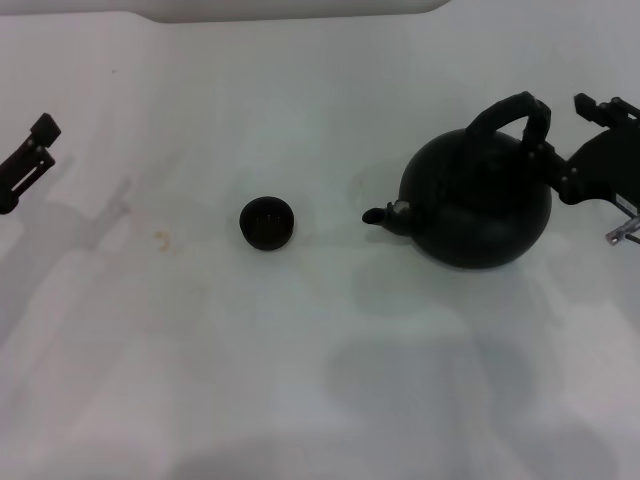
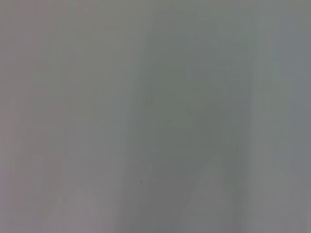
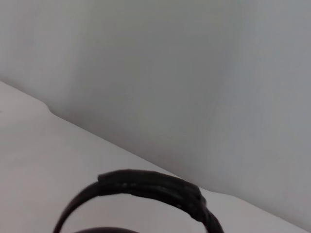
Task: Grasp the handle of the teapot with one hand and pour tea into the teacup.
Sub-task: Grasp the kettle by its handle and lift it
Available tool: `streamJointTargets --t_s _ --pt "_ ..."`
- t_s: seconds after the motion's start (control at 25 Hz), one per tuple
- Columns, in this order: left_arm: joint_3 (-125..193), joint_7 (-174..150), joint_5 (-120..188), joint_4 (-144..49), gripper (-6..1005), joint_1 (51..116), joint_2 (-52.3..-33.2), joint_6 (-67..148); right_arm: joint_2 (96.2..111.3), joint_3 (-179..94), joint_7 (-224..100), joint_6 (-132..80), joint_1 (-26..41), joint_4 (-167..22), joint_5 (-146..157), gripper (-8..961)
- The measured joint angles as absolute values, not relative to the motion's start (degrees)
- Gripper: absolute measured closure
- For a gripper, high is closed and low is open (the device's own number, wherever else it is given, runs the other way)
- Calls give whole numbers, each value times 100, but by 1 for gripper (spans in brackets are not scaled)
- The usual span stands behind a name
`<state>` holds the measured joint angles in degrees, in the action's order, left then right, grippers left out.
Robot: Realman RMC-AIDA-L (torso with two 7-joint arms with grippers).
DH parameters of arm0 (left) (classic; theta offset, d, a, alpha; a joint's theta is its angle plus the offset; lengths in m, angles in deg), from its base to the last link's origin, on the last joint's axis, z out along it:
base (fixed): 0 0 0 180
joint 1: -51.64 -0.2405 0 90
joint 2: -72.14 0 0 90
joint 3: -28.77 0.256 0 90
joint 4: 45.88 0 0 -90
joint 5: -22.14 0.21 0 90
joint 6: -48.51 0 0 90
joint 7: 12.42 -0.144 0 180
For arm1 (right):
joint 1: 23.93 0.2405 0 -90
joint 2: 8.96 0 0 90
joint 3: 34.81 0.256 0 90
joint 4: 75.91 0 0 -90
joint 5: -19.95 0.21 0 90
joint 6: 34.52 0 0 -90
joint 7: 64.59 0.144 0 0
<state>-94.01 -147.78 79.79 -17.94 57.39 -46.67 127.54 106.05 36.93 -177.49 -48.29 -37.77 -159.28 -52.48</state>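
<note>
The matte-black teapot (image 1: pixel 478 205) is at the right in the head view, its short spout (image 1: pixel 385 213) pointing left toward the teacup. The teacup (image 1: pixel 267 222) is small, dark and glossy, and stands upright on the white table about a teapot's width to the left of the spout. My right gripper (image 1: pixel 552 150) comes in from the right edge and is open at the right side of the arched handle (image 1: pixel 512 108). The handle also shows close up in the right wrist view (image 3: pixel 150 187). My left gripper (image 1: pixel 35 150) is far off at the left edge.
The white table (image 1: pixel 300 380) runs to a pale wall at the back (image 1: pixel 300 8). A small brownish stain (image 1: pixel 162 240) lies left of the teacup. Soft shadows fall in front of the teapot. The left wrist view shows only a blank grey surface.
</note>
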Motion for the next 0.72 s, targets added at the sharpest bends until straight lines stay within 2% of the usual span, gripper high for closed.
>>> streamJointTargets --t_s 0.72 --pt "-9471 -14777 7980 -1793 153 5749 -4660 12710 10616 3566 -17691 -4823 -3393 -15667 -5256 338"
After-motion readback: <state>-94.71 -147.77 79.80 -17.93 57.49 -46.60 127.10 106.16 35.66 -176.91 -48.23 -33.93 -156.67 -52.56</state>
